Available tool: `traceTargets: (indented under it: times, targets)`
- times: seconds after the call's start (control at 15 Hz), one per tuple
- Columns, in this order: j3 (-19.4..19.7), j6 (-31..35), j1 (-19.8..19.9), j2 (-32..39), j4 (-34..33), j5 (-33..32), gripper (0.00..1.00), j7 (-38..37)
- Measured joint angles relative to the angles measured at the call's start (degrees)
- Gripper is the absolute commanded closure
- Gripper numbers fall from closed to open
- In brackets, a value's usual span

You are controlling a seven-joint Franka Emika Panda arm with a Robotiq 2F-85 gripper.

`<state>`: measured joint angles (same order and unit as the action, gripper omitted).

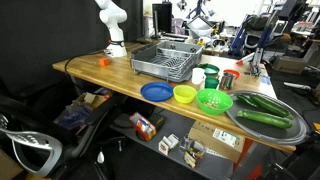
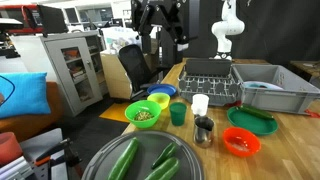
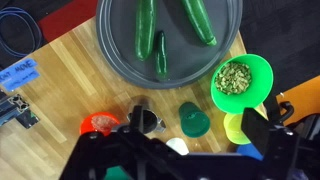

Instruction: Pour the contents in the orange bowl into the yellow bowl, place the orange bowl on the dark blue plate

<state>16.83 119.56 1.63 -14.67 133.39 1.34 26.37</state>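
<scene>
The orange bowl point(image 3: 100, 124) sits on the wooden table with small pale bits in it; it also shows in an exterior view point(image 2: 241, 142). The yellow bowl point(image 3: 235, 125) stands beside the green bowl point(image 3: 243, 78) and shows in both exterior views point(image 1: 185, 94) point(image 2: 158, 100). The dark blue plate point(image 1: 155, 92) lies next to the yellow bowl, at the table's edge point(image 2: 164, 90). My gripper point(image 3: 197, 123) point(image 2: 160, 35) is open and empty, high above the cups between the two bowls.
A grey platter point(image 3: 120, 45) holds cucumbers. A green cup point(image 3: 193, 118), a metal cup point(image 3: 147, 122) and a white cup point(image 3: 178, 147) stand between the bowls. A dish rack point(image 1: 165, 62), a green plate point(image 2: 250, 120) and a grey bin point(image 2: 272, 92) are further along.
</scene>
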Motion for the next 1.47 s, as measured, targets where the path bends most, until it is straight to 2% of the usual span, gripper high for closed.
traceTargets:
  times: [0.8, 1.13, 1.47]
  targets:
    - [-0.2, 0.3, 0.3, 0.1, 0.1, 0.5, 0.00, 0.2]
    - [0.9, 6.1, 0.5, 3.7, 0.2, 7.2, 0.00, 6.8]
    - [0.5, 14.2, 1.5, 12.9, -2.3, 8.8, 0.00, 8.0]
